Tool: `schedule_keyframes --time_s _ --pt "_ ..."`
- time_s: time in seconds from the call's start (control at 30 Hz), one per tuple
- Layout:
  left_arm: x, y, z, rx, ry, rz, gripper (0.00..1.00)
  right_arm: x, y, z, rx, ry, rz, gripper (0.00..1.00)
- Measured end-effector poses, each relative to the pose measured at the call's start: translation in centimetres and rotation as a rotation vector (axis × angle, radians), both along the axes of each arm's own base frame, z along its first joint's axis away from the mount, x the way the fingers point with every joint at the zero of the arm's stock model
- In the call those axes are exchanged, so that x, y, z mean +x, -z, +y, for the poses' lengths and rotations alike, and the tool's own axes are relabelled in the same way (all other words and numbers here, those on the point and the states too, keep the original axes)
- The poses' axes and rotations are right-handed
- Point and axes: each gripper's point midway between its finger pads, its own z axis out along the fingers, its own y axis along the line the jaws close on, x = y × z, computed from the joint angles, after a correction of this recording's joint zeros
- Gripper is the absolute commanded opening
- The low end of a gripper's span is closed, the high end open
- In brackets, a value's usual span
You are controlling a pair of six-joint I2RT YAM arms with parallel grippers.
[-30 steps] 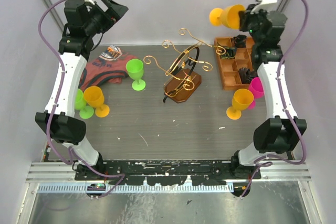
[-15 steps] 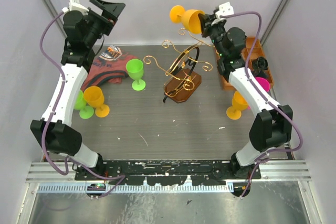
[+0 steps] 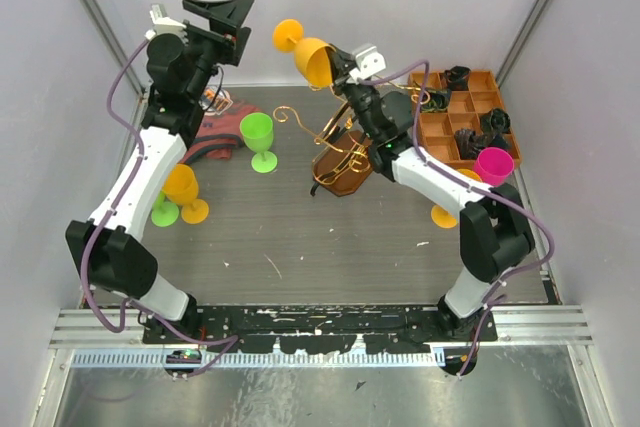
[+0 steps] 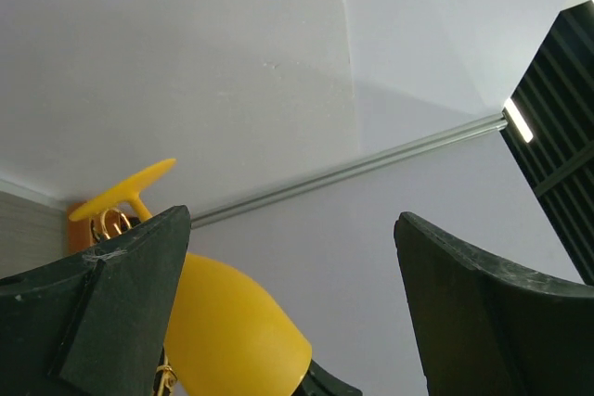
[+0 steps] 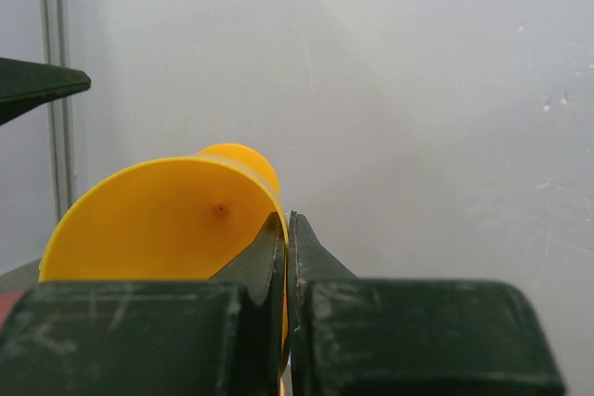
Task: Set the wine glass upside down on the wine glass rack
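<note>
My right gripper [image 3: 338, 65] is shut on the rim of an orange-yellow wine glass [image 3: 309, 55] and holds it high, tilted with its foot up and to the left, above the gold curly-wire rack [image 3: 345, 132] on its brown wooden base [image 3: 347, 167]. In the right wrist view the closed fingers [image 5: 288, 257] pinch the cup wall of the glass [image 5: 158, 220]. My left gripper [image 3: 222, 15] is open and empty, raised at the back left. The left wrist view shows the glass [image 4: 223, 322] between its spread fingers [image 4: 102, 312], farther off.
A green glass [image 3: 259, 140] stands left of the rack. Orange [image 3: 182, 192] and green [image 3: 160, 212] glasses stand at left by a red cloth [image 3: 205, 137]. A brown compartmented tray [image 3: 460, 117], a pink glass [image 3: 493, 165] and a yellow glass [image 3: 445, 213] sit at right.
My right arm has swung left from above the tray to above the rack, carrying the glass. My left gripper has moved right and a little up.
</note>
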Motion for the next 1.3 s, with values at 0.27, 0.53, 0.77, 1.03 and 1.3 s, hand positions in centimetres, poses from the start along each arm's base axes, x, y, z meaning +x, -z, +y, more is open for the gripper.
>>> schedule_keyframes --time_s 0.27,0.53,0.77,1.03,1.3 --pt "0.1 1.3 -1.4 -0.017 0.027 0.051 0.99 0.1 1.1 2.2 -0.025 0.036 -0.066 0.01" --pt "0.4 3.7 -2.2 -0.003 0.042 0.121 0.99 0.3 1.5 3.1 -0.043 0.031 -0.098 0.01" --pt "0.7 5.6 -3.1 0.014 0.067 0.172 0.96 -0.5 -0.4 3.7 -0.04 -0.009 -0.16 0.01" --pt "1.9 8.5 -4.7 0.001 0.104 0.242 0.82 -1.4 -0.6 5.3 -0.067 -0.096 -0.178 0.01" --pt "1.9 8.1 -4.8 -0.04 0.115 0.243 0.6 -1.8 -0.2 6.1 -0.087 -0.117 -0.174 0.01"
